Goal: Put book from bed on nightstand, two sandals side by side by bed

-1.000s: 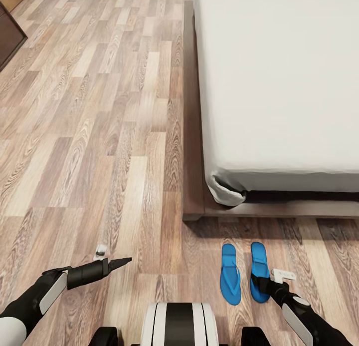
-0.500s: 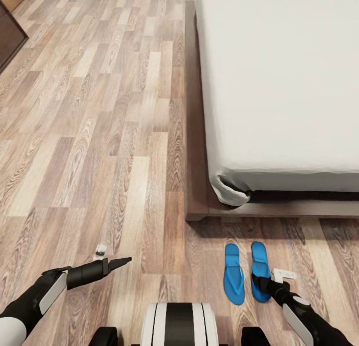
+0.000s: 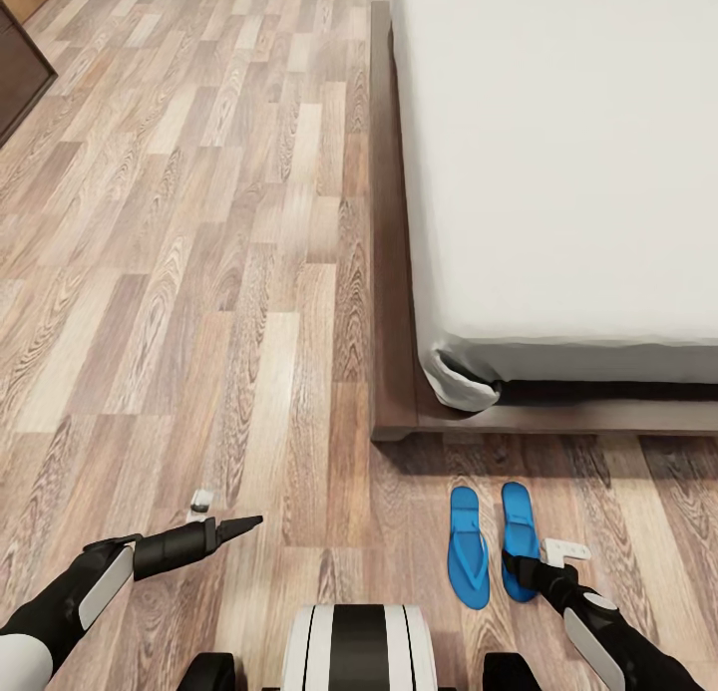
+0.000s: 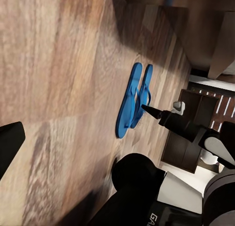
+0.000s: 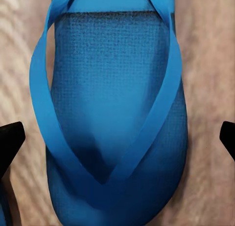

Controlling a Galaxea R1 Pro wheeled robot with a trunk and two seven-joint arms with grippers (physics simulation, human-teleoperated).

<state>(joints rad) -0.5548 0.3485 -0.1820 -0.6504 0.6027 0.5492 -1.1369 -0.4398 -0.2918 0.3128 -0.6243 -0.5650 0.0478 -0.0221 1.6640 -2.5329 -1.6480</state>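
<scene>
Two bright blue sandals lie side by side on the wood floor just off the foot corner of the bed (image 3: 558, 172), the left sandal (image 3: 467, 549) beside the right sandal (image 3: 519, 526). My right gripper (image 3: 515, 569) hangs open over the near end of the right sandal (image 5: 115, 113), with one fingertip on each side of it and nothing held. The pair (image 4: 133, 101) also appears in the left wrist view, with the right gripper's tip (image 4: 147, 108) at it. My left gripper (image 3: 247, 520) hovers open and empty over bare floor, far left of the sandals. The book and the nightstand are out of view.
The bed's dark wooden platform (image 3: 391, 272) juts out past the mattress, close behind the sandals. A dark dresser (image 3: 18, 68) stands at the far left. My own base (image 3: 357, 646) sits low in the middle. Open plank floor (image 3: 199, 272) spreads left of the bed.
The whole view shifted slightly, so the bed and sandals sit a little further right. My right gripper has edged back a little along the right sandal. The left arm is unchanged.
</scene>
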